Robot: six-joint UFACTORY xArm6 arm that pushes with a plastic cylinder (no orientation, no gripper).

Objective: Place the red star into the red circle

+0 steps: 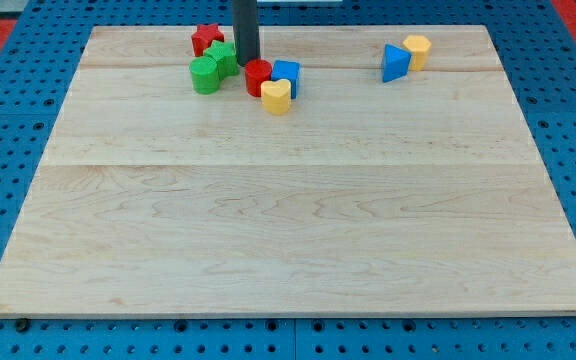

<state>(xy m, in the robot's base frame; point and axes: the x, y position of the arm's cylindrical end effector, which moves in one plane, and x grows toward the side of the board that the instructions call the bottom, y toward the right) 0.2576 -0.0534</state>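
Seemingly my tip beside red star

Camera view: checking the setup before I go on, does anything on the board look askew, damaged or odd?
Nothing stands out. The blocks sit upright near the view's top edge of the wooden board, and my tip rests between the green blocks and the red circle.

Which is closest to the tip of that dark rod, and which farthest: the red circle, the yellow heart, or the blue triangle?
From my tip:
1. Red circle, just to its right.
2. Yellow heart, lower right, beyond the circle.
3. Blue triangle, far toward the view's right.
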